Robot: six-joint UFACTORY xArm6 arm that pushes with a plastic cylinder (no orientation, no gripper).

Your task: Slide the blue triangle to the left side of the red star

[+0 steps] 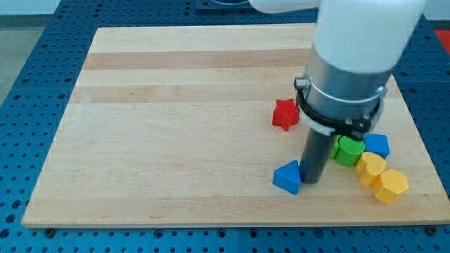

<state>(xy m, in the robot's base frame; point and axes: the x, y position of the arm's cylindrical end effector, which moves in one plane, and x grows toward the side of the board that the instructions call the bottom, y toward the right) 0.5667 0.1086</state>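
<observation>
The blue triangle point(287, 176) lies on the wooden board point(176, 119) near the view's bottom, right of centre. The red star point(285, 114) sits above it, toward the view's top. My tip point(312, 180) stands right against the blue triangle's right side, apparently touching it. The rod rises from there into the arm's wide grey and white body, which hides part of the board behind it.
A cluster sits right of my tip: a green block point(347, 150), a blue block point(377, 145), and two yellow blocks point(370, 167) point(390, 185). The board's right and bottom edges lie close by. A blue perforated table surrounds the board.
</observation>
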